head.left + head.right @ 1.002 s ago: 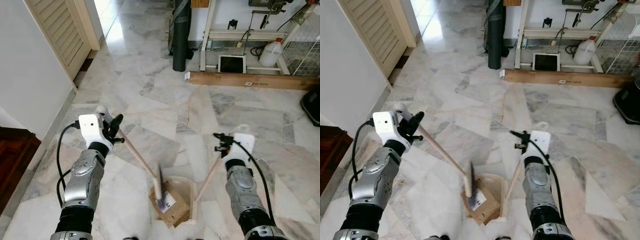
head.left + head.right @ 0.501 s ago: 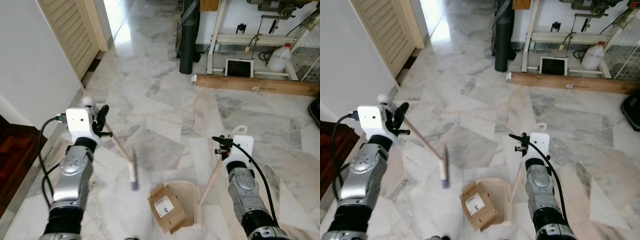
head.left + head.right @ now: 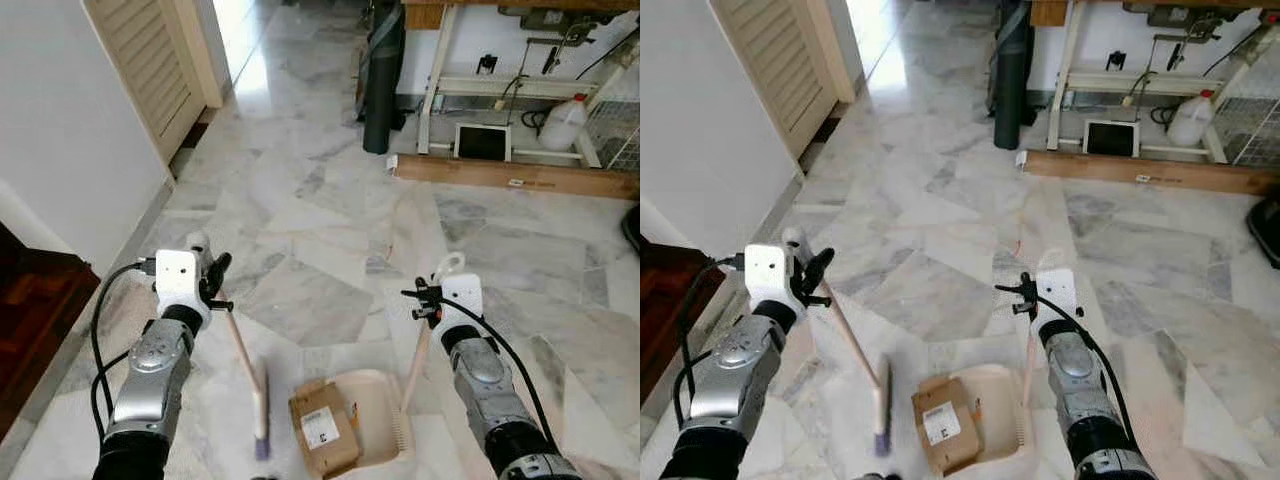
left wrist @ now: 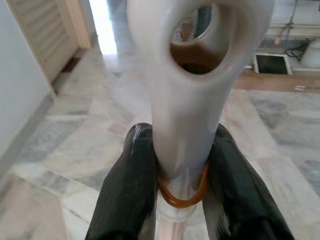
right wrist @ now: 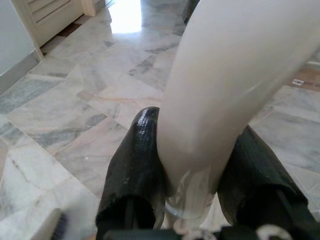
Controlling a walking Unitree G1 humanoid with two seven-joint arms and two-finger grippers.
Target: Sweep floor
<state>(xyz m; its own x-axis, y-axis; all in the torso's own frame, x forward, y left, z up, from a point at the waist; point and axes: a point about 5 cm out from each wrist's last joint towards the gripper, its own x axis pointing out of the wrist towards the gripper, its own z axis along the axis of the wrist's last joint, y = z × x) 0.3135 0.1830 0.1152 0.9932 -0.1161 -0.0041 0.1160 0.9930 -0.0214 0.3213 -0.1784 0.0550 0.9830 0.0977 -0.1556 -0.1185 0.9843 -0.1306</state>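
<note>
My left gripper (image 3: pixel 212 284) is shut on the white top of a broom handle (image 4: pixel 185 125), with black fingers (image 4: pixel 131 185) on either side. The wooden stick (image 3: pixel 240 350) slants down to the brush head (image 3: pixel 261 410), which hangs blurred just left of the box. My right gripper (image 3: pixel 420 303) is shut on the cream upright handle (image 5: pixel 210 110) of a beige dustpan (image 3: pixel 378 400) resting on the marble floor. A small cardboard box (image 3: pixel 322 437) with a white label lies in the pan's mouth.
A white wall and a louvred door (image 3: pixel 150 60) run along the left, with dark wood flooring (image 3: pixel 30 320) at the lower left. Ahead stand a dark roll (image 3: pixel 383 70), a long brown plank (image 3: pixel 510 175), a white jug (image 3: pixel 563 125) and a white frame.
The brush head left the box in the dustpan, swung out to the left, and now hangs low just left of the box. The camera has shifted too.
</note>
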